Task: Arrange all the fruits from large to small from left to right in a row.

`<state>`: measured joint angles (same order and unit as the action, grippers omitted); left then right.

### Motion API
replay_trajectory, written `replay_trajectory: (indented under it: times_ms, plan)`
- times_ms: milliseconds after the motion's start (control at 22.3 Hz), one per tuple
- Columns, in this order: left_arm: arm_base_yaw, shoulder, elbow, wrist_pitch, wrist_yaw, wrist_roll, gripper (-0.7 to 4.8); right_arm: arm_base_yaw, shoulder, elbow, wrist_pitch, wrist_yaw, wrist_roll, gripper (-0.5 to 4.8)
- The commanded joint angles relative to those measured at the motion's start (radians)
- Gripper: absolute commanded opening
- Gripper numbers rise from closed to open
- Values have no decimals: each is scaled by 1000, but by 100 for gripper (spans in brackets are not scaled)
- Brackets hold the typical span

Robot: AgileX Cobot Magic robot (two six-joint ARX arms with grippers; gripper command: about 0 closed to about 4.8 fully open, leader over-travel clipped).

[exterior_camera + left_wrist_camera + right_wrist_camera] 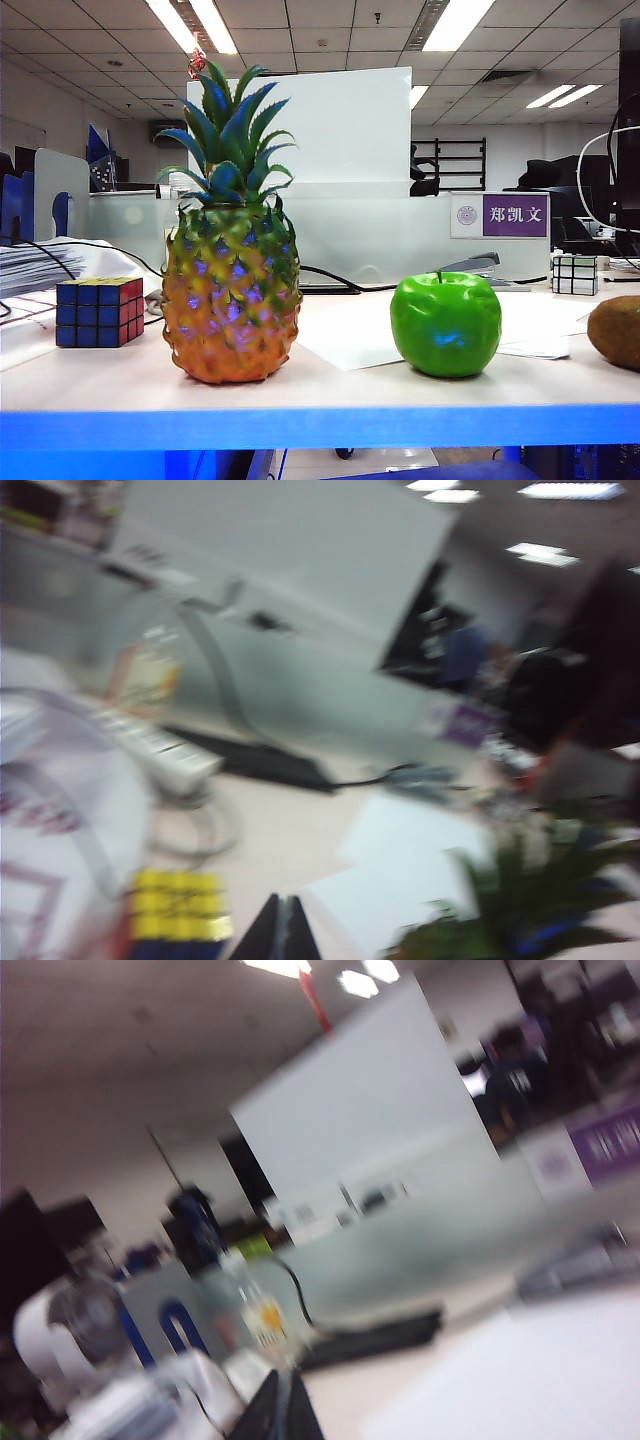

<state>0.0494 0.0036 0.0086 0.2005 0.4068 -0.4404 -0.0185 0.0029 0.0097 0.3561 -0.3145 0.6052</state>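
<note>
Near the table's front edge [330, 400], pineapple [231, 290], apple [446, 324], kiwi [616, 332] stand apart; left tool [281, 930], right tool [282, 1408] closed, empty.

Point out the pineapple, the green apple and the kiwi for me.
pineapple [232, 300], exterior view, middle of its orange body.
green apple [445, 325], exterior view, front of its skin.
kiwi [618, 332], exterior view, visible brown part at the picture's right edge.

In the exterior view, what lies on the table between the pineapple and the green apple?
Only a white sheet of paper, lying flat on the table between the pineapple and green apple; no other fruit or cube sits there.
</note>
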Motion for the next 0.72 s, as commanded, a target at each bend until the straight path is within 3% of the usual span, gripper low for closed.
replay_trajectory:
  times_ms: [45,180,359,404,494,584,719]
  plan:
    - [1,-2,2,89,84,-77,-5,1,-2,-3,161,-2,40,-1]
    - [1,-2,2,140,126,-222,-5,2,-2,-2,271,-8,172,1]
    - [1,-2,1,133,157,-289,-5,2,-1,23,190,-113,179,0]
    - [1,-2,1,125,199,-320,-5,2,3,56,100,-142,135,0]
    - [1,-2,1,112,239,-319,-5,2,24,126,-50,-153,-70,0]
    - [1,-2,1,104,266,-311,-5,2,60,179,-124,-150,-190,1]
    - [1,-2,2,89,396,-267,-5,2,181,237,-167,-151,-325,67]
